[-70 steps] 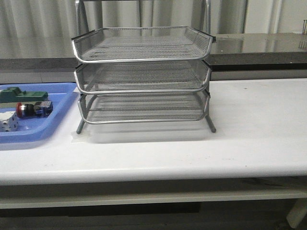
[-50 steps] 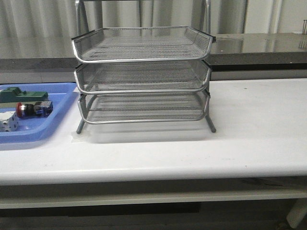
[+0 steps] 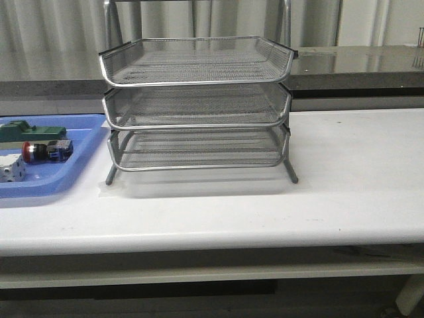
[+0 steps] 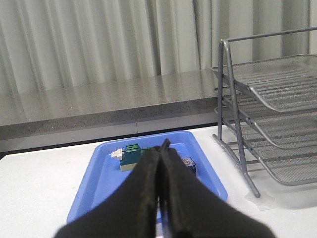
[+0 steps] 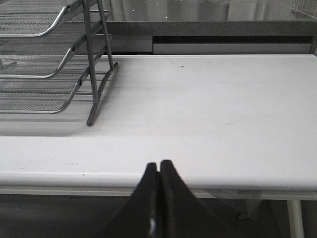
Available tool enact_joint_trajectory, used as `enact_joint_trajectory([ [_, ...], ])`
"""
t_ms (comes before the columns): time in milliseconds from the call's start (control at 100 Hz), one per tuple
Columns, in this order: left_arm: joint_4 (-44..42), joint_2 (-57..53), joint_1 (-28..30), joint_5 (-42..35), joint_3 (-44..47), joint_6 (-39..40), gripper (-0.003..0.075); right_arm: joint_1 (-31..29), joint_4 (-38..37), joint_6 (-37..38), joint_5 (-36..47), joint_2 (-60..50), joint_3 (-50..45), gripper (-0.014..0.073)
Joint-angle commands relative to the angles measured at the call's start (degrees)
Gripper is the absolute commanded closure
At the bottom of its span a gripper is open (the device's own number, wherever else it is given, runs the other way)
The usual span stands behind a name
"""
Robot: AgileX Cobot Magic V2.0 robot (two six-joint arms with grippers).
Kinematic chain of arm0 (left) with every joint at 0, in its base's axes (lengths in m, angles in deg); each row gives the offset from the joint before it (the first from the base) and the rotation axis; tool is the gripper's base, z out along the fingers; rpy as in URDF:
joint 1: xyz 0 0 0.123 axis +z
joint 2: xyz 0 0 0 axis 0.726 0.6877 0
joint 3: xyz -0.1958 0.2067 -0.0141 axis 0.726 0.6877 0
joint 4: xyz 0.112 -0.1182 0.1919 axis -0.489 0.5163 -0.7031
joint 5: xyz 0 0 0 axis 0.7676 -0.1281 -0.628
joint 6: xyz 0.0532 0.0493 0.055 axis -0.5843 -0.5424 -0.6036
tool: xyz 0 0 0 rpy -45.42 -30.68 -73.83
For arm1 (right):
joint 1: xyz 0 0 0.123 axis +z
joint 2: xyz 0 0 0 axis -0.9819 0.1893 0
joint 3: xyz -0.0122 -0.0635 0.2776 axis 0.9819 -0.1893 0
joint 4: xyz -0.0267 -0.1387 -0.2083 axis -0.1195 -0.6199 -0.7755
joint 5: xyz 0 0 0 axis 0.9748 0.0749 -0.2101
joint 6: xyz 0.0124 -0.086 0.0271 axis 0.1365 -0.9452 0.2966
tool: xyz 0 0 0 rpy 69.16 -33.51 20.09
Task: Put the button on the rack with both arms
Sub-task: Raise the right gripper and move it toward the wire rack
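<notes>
The button [image 3: 45, 151] lies on its side in the blue tray [image 3: 73, 173] at the table's left, red head to the left, blue block to the right. In the left wrist view only its blue block [image 4: 190, 164] peeks past the fingers. The three-tier wire rack [image 3: 196, 106] stands mid-table and shows in both wrist views [image 4: 277, 124] [image 5: 44, 59]. My left gripper [image 4: 162, 148] is shut and empty, held back from the tray. My right gripper [image 5: 158, 166] is shut and empty, before the table's front edge. Neither arm appears in the front view.
A green block [image 3: 30, 132] [image 4: 132, 154] and a white cube [image 3: 12, 168] share the blue tray with the button. A grey counter ledge [image 3: 358, 69] runs behind the table. White tabletop [image 5: 208, 99] stretches right of the rack.
</notes>
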Motion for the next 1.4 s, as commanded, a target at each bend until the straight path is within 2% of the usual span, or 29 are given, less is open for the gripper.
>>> enact_joint_trajectory([
  [0, 0.16, -1.84, 0.13, -4.66, 3.21, 0.48, 0.0741, -0.4, -0.64, -0.04, 4.72, -1.2, 1.15, 0.0654],
  [260, 0.16, -1.84, 0.13, -4.66, 3.21, 0.48, 0.0741, -0.4, -0.64, 0.01, 11.32, -1.2, 1.44, 0.0654],
  [420, 0.16, -1.84, 0.13, -4.66, 3.21, 0.48, 0.0741, -0.4, 4.47, 0.07, 11.32, -0.18, 5.79, 0.0654],
  [560, 0.16, -1.84, 0.13, -4.66, 3.21, 0.48, 0.0741, -0.4, 6.37, 0.07, 5.28, 4.92, 12.71, 0.0654],
  [780, 0.16, -1.84, 0.13, -4.66, 3.21, 0.48, 0.0741, -0.4, 6.37, 0.07, -5.92, 20.64, 27.12, 0.0654],
  [980, 0.16, -1.84, 0.13, -4.66, 3.21, 0.48, 0.0741, -0.4, 7.6, 0.07, -9.28, 34.27, 37.13, 0.0654],
  [1170, 0.16, -1.84, 0.13, -4.66, 3.21, 0.48, 0.0741, -0.4, 17.16, 0.07, -9.38, 43.55, 41.91, 0.0654],
  [1390, 0.16, -1.84, 0.13, -4.66, 3.21, 0.48, 0.0741, -0.4, 34.52, 0.07, -8.84, 53.23, 42.54, 0.0654],
])
